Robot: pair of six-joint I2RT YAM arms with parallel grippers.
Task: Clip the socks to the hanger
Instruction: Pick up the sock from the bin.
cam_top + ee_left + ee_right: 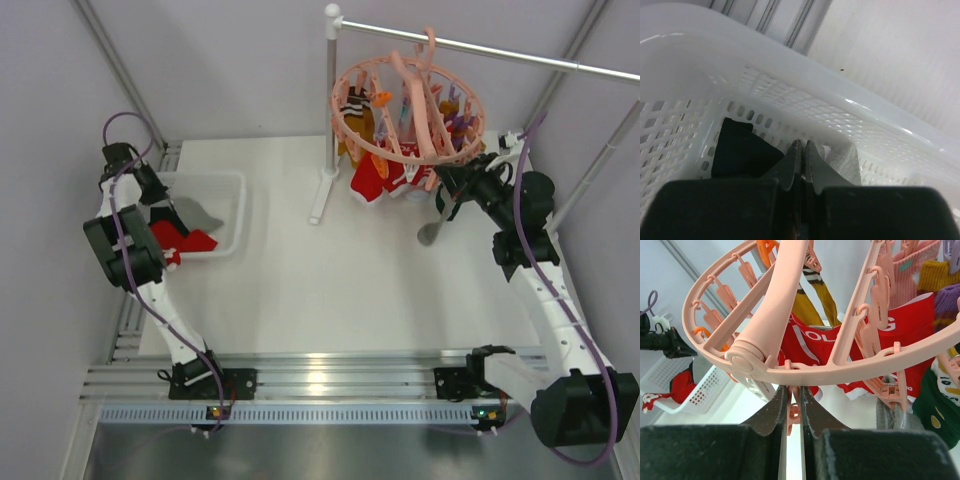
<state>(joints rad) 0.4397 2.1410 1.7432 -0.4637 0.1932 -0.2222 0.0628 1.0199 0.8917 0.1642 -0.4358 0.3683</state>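
Right claw (792, 390) at hanger (875, 365) rim, left claw (801, 150) down in basket (865, 107).
Right claw's jaws are nearly together w/ a pink clip (793, 415) in the slit, so it looks pinched on it. Grey sock (887, 415) hangs just beside, red sock (910, 325) & others are up on the ring, which hangs over the table (300, 290). Left claw is closed, nothing seen in it, tips over a dark sock (740, 150). Prob. step: fetch the next sock for that clip. To do it well: open left jaws before dropping, take one sock only, near the cuff. Feed cuff deep into clip mouth, keep hanger from swinging, let clip bite before freeing the sock.
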